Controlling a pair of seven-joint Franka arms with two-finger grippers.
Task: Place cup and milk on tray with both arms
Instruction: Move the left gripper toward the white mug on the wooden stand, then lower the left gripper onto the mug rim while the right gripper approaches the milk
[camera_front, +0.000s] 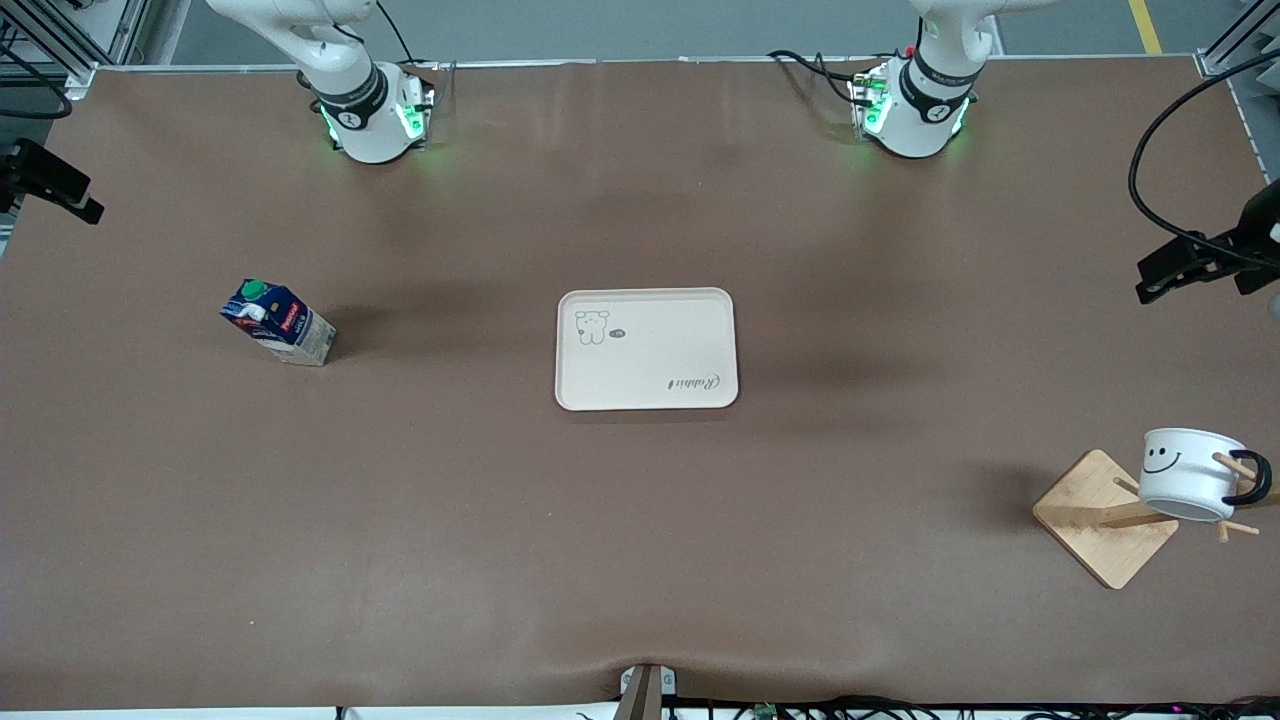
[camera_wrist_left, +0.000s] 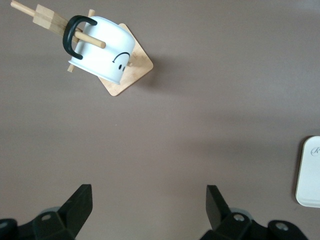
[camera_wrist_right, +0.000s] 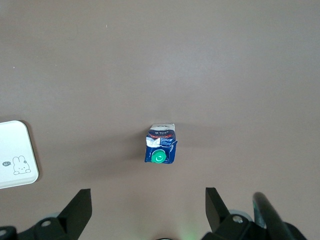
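The left gripper (camera_wrist_left: 147, 210) is hanging with jaws apart, well above the cup (camera_wrist_left: 102, 49) on its rack (camera_wrist_left: 131, 72). The right gripper (camera_wrist_right: 147, 210), also wide, is hanging high over the milk (camera_wrist_right: 160, 144). The tray (camera_front: 646, 348) is sitting mid-table between them.

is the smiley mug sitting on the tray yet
No, the smiley mug hangs on a peg of the wooden mug rack toward the left arm's end of the table, and the cream tray holds nothing.

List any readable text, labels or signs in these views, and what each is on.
"Rabbit": script on the tray, in the corner nearest the front camera; it shows upside down in the front view.
Red and white label on the milk: too small to read.
Small dark oval mark beside the tray's animal drawing: too small to read.
No other text is legible.
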